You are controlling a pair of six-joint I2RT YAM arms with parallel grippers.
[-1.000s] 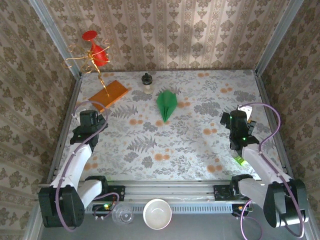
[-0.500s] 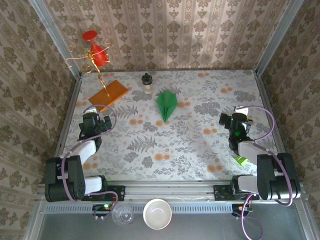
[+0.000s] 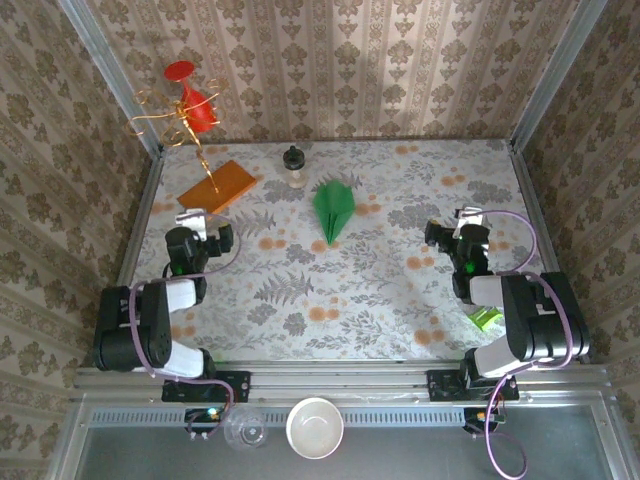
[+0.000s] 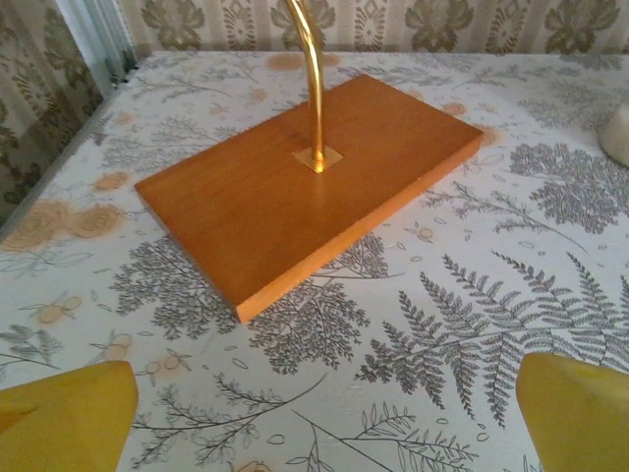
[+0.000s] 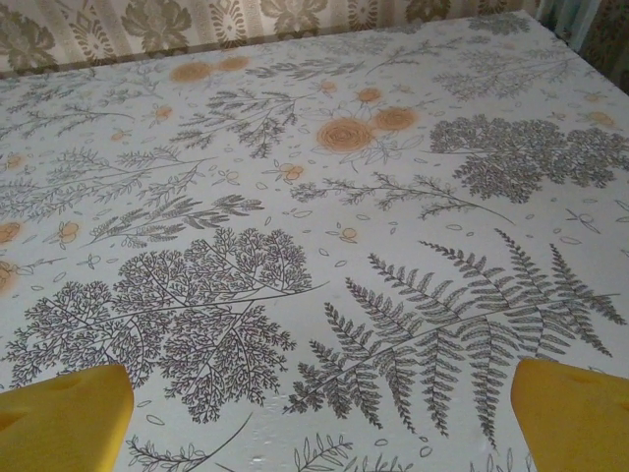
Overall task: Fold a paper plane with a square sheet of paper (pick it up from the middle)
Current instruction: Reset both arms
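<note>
The paper plane (image 3: 333,207), a slim pointed dart of bright green paper with lengthwise creases, lies flat on the patterned table at centre back, its tip toward the near side. Nothing holds it. My left gripper (image 3: 200,224) sits low at the table's left, well apart from the plane, and faces the orange board. In the left wrist view this gripper (image 4: 324,433) is open, its yellow fingertips (image 4: 64,418) wide apart over bare table. My right gripper (image 3: 452,228) sits at the right. It (image 5: 319,423) is open too, with nothing between its fingertips (image 5: 575,413).
An orange-brown board (image 4: 305,187) with a brass rod (image 4: 313,88) stands at back left, carrying a red ornament (image 3: 192,103). A small bottle (image 3: 293,165) is behind the plane. A glossy lime-green object (image 3: 485,318) lies by the right arm. A white bowl (image 3: 315,427) and a clear cup (image 3: 245,428) sit beyond the near rail.
Both arms have moved slightly farther out over the table, their grippers lower. The left gripper shifted slightly right and the right gripper slightly left. The green paper plane has not moved.
</note>
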